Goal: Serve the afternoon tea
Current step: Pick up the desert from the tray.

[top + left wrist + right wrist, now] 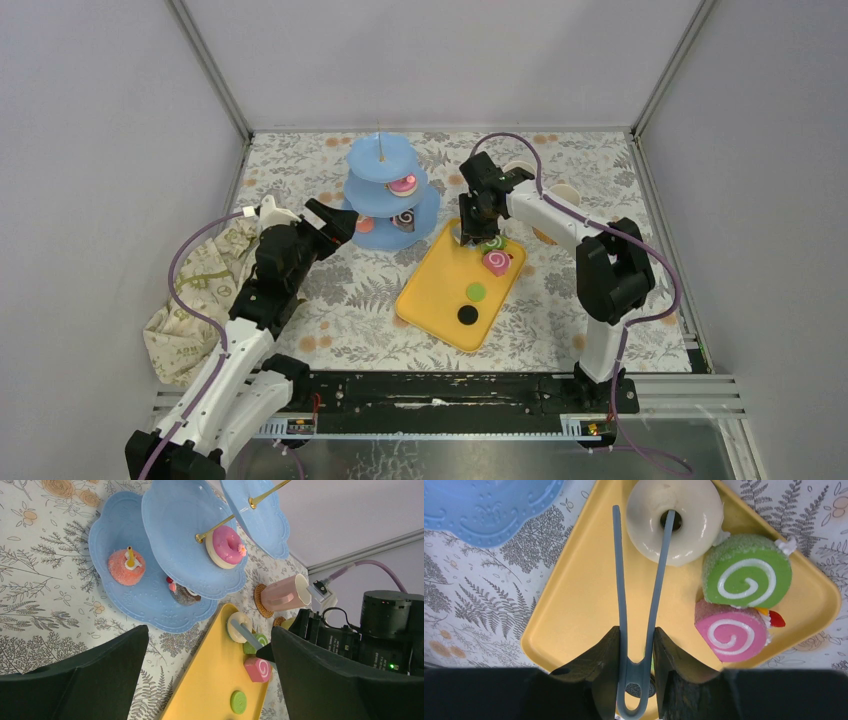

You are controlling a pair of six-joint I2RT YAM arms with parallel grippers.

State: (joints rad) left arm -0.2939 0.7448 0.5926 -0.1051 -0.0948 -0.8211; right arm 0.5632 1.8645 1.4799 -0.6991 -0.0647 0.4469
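My right gripper [636, 640] is shut on the handle end of grey-blue tongs [620, 580]. One tong arm reaches into the hole of a white doughnut [691, 527]; the other lies outside its rim. The doughnut rests at the far corner of the yellow tray [574, 615], next to a green roll [746, 577] and a pink roll [730, 632]. The light-blue three-tier stand [175, 525] carries a pink doughnut [227, 546], an orange pastry [126, 567] and a brown pastry [182, 594]. My left gripper [335, 222] hangs open and empty beside the stand's base.
A green disc [476, 291] and a black disc [467, 314] lie on the tray's near half. A pink mug [282, 594] stands on a coaster behind the tray. A beige cloth [200, 290] is heaped at the left wall. Grey walls enclose the table.
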